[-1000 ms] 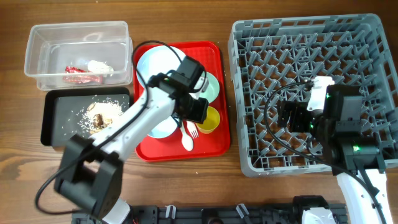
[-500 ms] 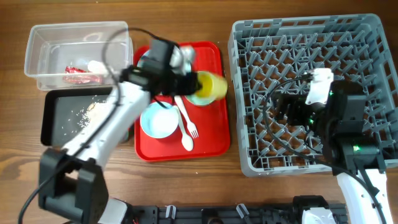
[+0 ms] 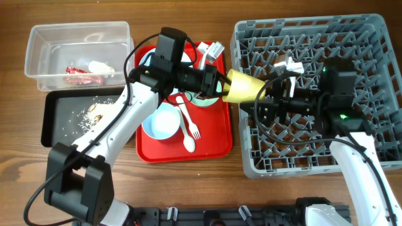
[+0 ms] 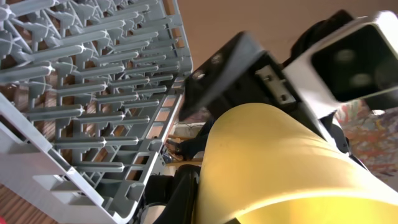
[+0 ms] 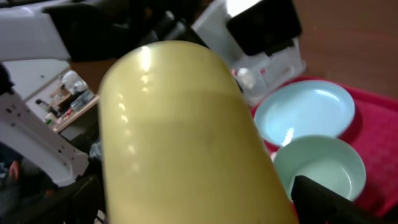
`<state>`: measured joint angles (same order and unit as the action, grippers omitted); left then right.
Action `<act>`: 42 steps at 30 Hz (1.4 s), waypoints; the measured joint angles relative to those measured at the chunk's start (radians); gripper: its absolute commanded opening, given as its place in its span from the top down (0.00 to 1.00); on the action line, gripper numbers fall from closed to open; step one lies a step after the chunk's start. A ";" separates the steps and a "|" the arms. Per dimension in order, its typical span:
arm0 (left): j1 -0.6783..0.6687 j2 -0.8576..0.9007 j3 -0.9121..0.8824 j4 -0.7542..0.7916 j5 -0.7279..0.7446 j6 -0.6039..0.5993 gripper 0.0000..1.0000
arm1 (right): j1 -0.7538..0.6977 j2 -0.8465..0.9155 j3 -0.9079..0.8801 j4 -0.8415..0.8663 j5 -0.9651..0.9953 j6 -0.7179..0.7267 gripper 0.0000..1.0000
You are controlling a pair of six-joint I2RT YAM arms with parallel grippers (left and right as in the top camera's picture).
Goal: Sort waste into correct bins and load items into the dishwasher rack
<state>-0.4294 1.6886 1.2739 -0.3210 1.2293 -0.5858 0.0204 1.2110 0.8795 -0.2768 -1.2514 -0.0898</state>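
Yellow cup (image 3: 246, 88) is up off the worktop (image 3: 188, 188), lying on its side in mid-air btwn the red tray (image 3: 217, 147) and the rack (image 3: 308, 24), approx. over the rack's tray-side wall. L jaws are pinching it at the tray-side end. R jaws stand wide either side of its body. From the R wrist view I can't tell if they press on it or only bracket it. Looks like a hand-over, I'd guess.

Handling: prob. thin moulded plastic, v. light, and stiff enough for a soft squeeze. It's glossy, w/ highlights all along the wall, so likely slippery. It seems to taper, so an outside pinch could squirt it toward the narrow end. Best hold, I reckon, is across the mid-body or one finger inside the rim, w/ L hanging on till R is firm. Not fragile; a drop would prob. just bounce it among the pegs.

Plate (image 5: 305, 112), green bowl (image 5: 317, 165), blue bowl (image 3: 162, 122) and fork (image 3: 187, 129) sit on the tray.

Writing: no brand, label or lettering readable on cup, tray, rack or arms.
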 measured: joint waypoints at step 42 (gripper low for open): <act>0.276 -0.244 0.000 -0.652 -1.191 0.271 0.34 | -0.136 0.051 0.339 -0.975 1.201 0.314 0.45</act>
<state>-0.1532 1.4445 1.2739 -0.9733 0.0380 -0.3149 -0.1154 1.2621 1.2182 -1.2518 -0.0505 0.2241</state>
